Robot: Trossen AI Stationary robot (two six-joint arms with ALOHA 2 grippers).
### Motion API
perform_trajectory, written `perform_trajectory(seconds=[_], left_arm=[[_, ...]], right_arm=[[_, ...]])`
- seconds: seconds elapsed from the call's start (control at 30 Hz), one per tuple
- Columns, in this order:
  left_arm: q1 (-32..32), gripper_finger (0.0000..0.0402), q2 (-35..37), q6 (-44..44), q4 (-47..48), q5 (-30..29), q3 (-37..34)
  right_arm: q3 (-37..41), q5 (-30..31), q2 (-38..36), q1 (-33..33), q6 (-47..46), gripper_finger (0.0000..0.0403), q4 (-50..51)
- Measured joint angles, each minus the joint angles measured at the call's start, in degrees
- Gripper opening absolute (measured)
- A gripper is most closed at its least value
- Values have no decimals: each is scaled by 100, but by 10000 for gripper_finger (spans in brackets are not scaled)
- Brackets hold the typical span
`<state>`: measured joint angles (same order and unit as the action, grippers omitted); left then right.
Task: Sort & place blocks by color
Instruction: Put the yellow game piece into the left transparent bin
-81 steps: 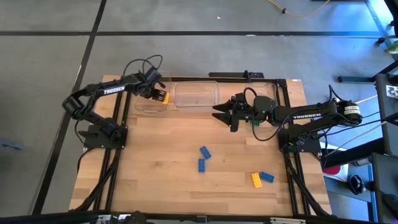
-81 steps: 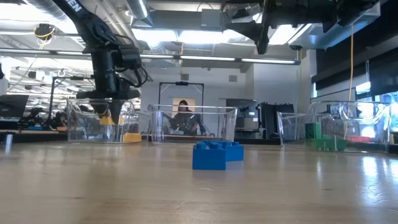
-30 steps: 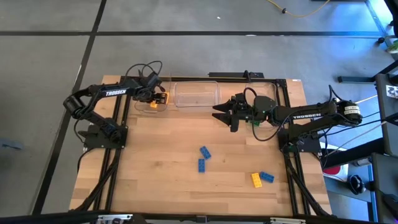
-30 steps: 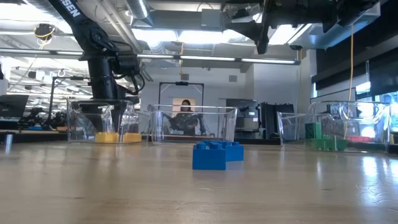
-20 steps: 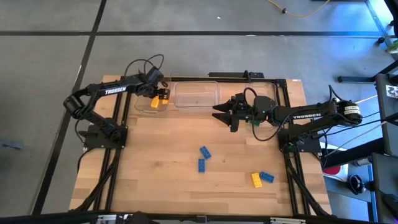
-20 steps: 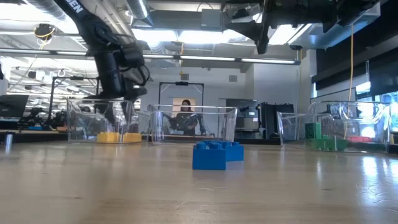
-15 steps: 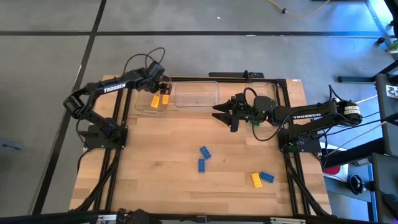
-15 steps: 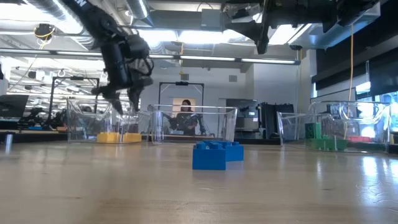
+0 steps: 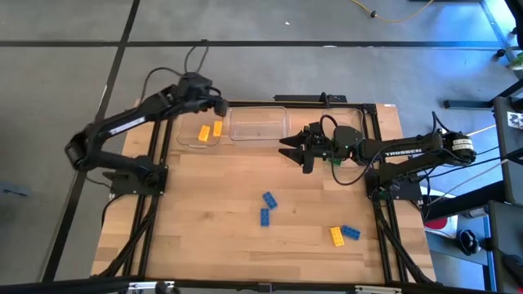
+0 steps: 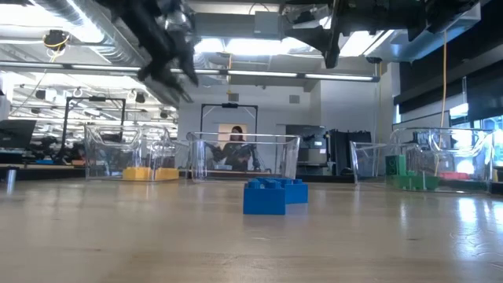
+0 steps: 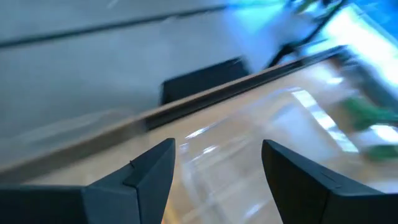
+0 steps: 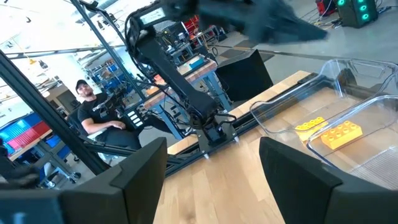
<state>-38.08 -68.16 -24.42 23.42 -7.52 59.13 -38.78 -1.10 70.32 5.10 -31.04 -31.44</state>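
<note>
Two yellow blocks (image 9: 209,131) lie in the clear left bin (image 9: 198,131) at the table's far edge; they also show in the right wrist view (image 12: 329,131). My left gripper (image 9: 222,104) is open and empty, raised above that bin's far side. Two blue blocks (image 9: 266,207) lie mid-table; they also show in the low view (image 10: 273,195). A yellow block (image 9: 336,237) and a blue block (image 9: 351,232) lie near the front right. My right gripper (image 9: 286,147) is open and empty, held above the table near the middle bin.
A clear middle bin (image 9: 257,124) and a clear right bin (image 10: 428,161) holding green blocks stand along the far edge. A person (image 12: 99,112) sits beyond the table's left side. Bare wood lies between the bins and the loose blocks.
My left gripper has let go of a yellow block, which now lies in the left bin beside the other one. The gripper has risen out of the bin and gone toward the table's far edge, open and empty.
</note>
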Motion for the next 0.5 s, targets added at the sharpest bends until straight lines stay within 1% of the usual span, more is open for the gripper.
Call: perform_trajectory(seconds=[0.07,0.17,0.27,0.37,0.43,0.5], left_arm=[[220,231,375,157,-94,142,-2],[711,231,965,298,-246,254,-2],[1390,231,1478,527,-410,263,-4],[2098,231,1843,791,-637,229,-11],[2507,231,2032,877,-1002,91,-156],[2899,231,2222,921,-1616,-84,-487]], right_arm=[[2,0,0,0,2,258,0],[1,0,0,0,7,258,0],[2,0,0,0,16,258,0],[2,0,0,0,13,258,-2],[2,0,0,0,19,258,-2],[2,0,0,0,19,258,-2]])
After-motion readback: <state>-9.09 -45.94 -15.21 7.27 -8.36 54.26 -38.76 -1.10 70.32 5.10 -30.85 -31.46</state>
